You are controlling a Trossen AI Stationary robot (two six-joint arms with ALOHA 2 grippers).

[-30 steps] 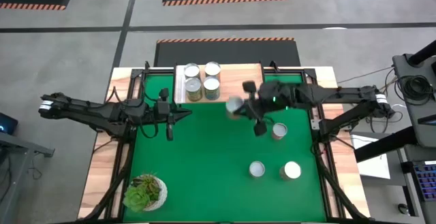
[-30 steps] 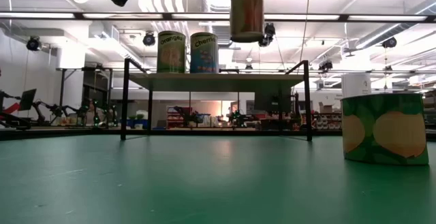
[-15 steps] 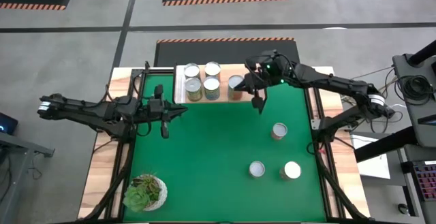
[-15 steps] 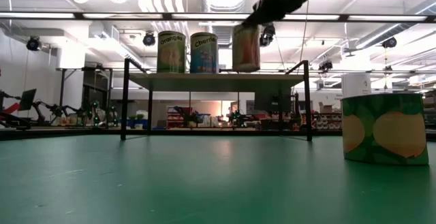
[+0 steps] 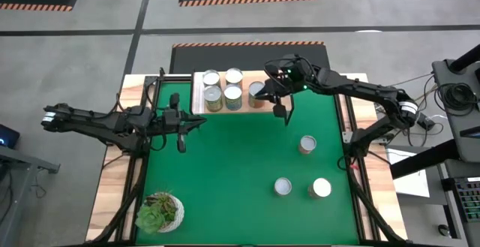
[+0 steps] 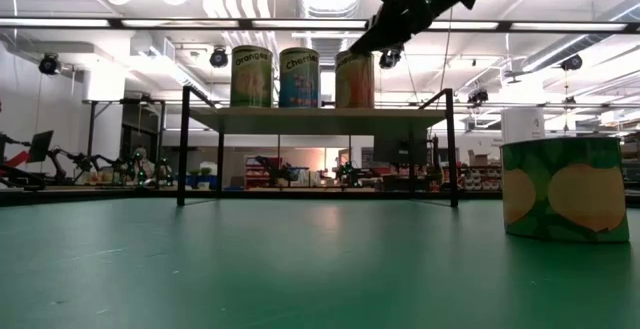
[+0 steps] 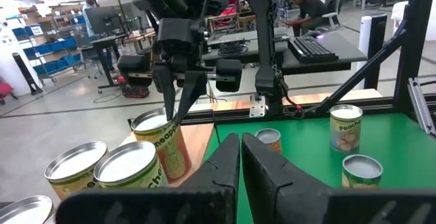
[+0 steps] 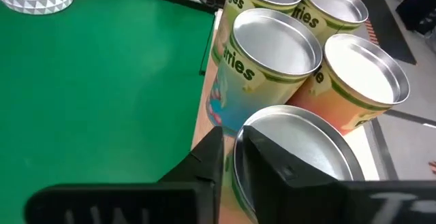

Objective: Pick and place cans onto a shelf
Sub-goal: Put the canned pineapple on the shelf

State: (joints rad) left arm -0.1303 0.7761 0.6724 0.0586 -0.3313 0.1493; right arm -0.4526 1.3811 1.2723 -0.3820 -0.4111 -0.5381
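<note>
The wooden shelf (image 5: 279,82) stands at the table's far edge. Several cans (image 5: 223,86) stand on it in a cluster. A fifth can (image 5: 256,91) stands on its base beside them, on their right, with my right gripper (image 8: 231,139) starting to open on it. Three more cans (image 5: 307,144) (image 5: 283,187) (image 5: 321,188) stand on the green mat. My left gripper (image 7: 240,146) hovers shut over the mat's left part, near the shelf's left end, holding nothing. My right gripper straddles the can's top rim (image 8: 246,120) on its side facing the mat, one finger (image 8: 204,159) outside the wall and the other over the shiny lid. The fingers slant down from the table's right. The can stands upright on the shelf board (image 6: 354,79).
A potted succulent (image 5: 159,211) sits at the mat's near left corner. The shelf's black legs (image 6: 183,149) stand on the mat. The board's right part beyond the fifth can is bare wood.
My right gripper has carried the can from above the mat's middle toward the far edge and to the left, then down. The can, lifted clear a second ago, now stands on the shelf beside the others.
</note>
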